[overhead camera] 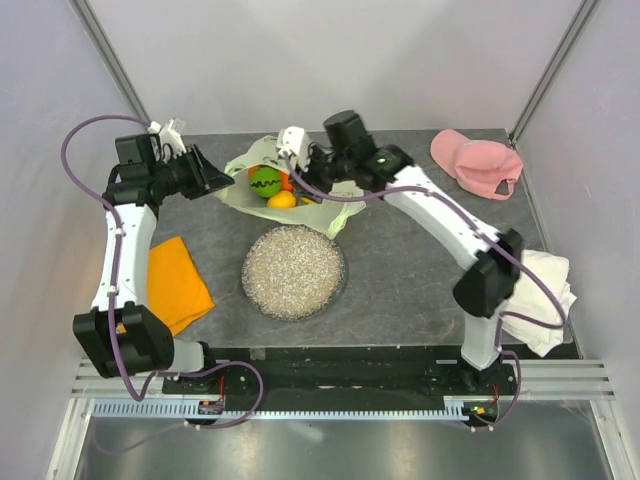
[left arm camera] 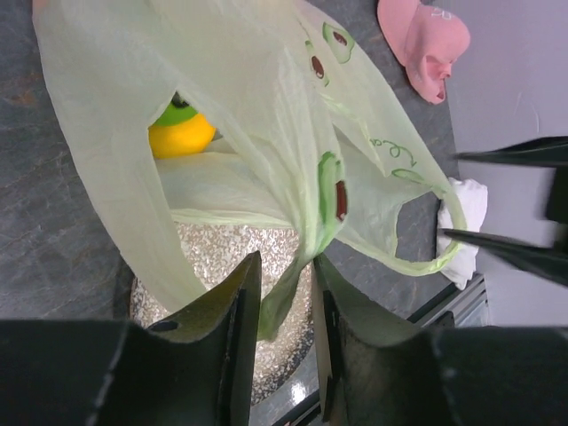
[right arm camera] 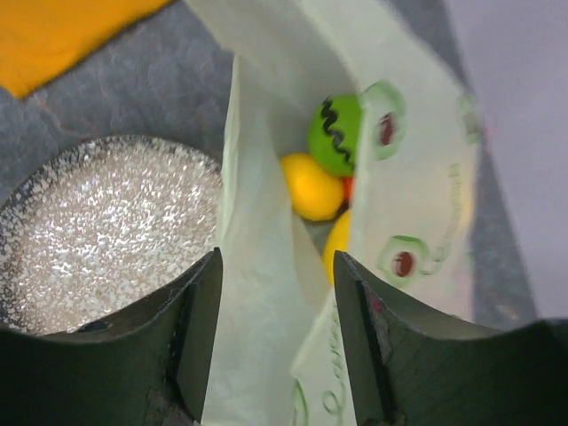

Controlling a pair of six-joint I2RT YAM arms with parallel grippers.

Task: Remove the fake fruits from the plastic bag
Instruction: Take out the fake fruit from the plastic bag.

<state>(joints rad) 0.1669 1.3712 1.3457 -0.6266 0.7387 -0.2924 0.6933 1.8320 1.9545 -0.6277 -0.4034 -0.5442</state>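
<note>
The pale green plastic bag (overhead camera: 335, 208) lies crumpled at the back middle of the table with its mouth gaping. Inside it show fake fruits: a green round fruit (overhead camera: 265, 182) with a black zigzag, an orange one (overhead camera: 287, 181) and a yellow one (overhead camera: 282, 200). My left gripper (left arm camera: 287, 262) is at the bag's left edge, open a little, and a twisted strip of bag (left arm camera: 257, 98) hangs loose in the gap against one finger. My right gripper (right arm camera: 277, 257) hovers open over the bag's mouth (right arm camera: 417, 195), above the green fruit (right arm camera: 335, 133) and yellow fruit (right arm camera: 311, 186).
A round silver glitter plate (overhead camera: 294, 272) lies just in front of the bag. An orange cloth (overhead camera: 175, 283) lies at the left, a pink cap (overhead camera: 475, 160) at the back right, and a white folded cloth (overhead camera: 545, 290) at the right edge.
</note>
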